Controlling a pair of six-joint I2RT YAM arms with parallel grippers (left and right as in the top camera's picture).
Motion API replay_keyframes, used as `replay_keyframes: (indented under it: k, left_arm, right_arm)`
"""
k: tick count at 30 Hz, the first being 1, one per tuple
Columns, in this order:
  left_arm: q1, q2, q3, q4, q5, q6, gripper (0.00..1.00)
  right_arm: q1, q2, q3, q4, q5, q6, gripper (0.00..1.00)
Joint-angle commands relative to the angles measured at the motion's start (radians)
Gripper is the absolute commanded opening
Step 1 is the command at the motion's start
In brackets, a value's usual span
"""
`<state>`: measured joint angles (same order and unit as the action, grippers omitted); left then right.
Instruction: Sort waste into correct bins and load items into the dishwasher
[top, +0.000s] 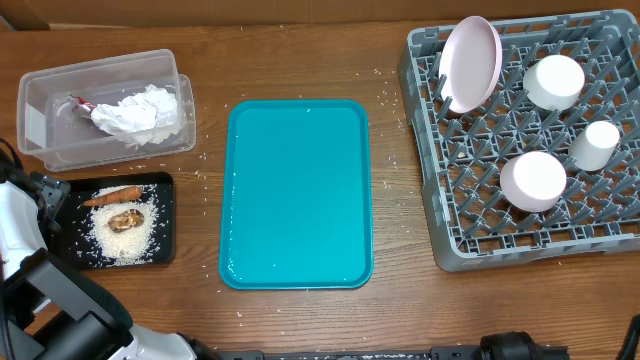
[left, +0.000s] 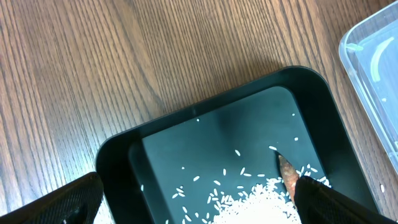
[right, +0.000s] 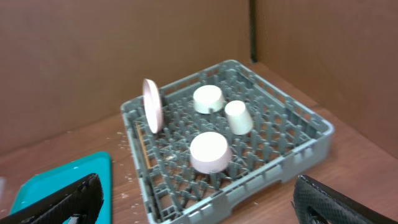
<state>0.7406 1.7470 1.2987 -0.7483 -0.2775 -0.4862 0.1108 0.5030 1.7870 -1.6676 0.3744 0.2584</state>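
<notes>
The black tray (top: 160, 215) at the left front holds rice, a carrot (top: 110, 196) and a brown food scrap (top: 126, 220). The clear bin (top: 60, 90) behind it holds crumpled white paper (top: 140, 112). The grey dish rack (top: 425, 150) at the right holds an upright pink plate (top: 470, 62), two bowls and a cup. My left gripper (left: 199, 208) is open over the black tray (left: 205, 124), above the rice, empty. My right gripper (right: 199, 202) is open and empty, raised before the rack (right: 273, 155).
A teal tray (top: 297, 192) lies bare in the middle of the table. Loose rice grains are scattered on the wood around it. The clear bin's corner (left: 373, 74) shows in the left wrist view. Cardboard walls stand behind the rack.
</notes>
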Motion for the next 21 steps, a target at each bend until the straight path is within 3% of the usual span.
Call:
replay_keyframes:
  k: [1, 12, 21]
  left_arm:
    - [0.006, -0.002, 0.015, 0.000, -0.018, 0.019, 1.00]
    - [0.006, -0.002, 0.015, 0.000, -0.017, 0.019, 1.00]
    - [0.006, -0.002, 0.015, 0.000, -0.018, 0.019, 1.00]
  right_arm:
    - [-0.008, -0.071, -0.076, 0.029, -0.081, 0.004, 1.00]
    - [-0.008, -0.356, -0.720, 0.522, -0.080, 0.000, 1.00]
    - [-0.008, -0.463, -1.237, 1.101, -0.089, 0.001, 1.00]
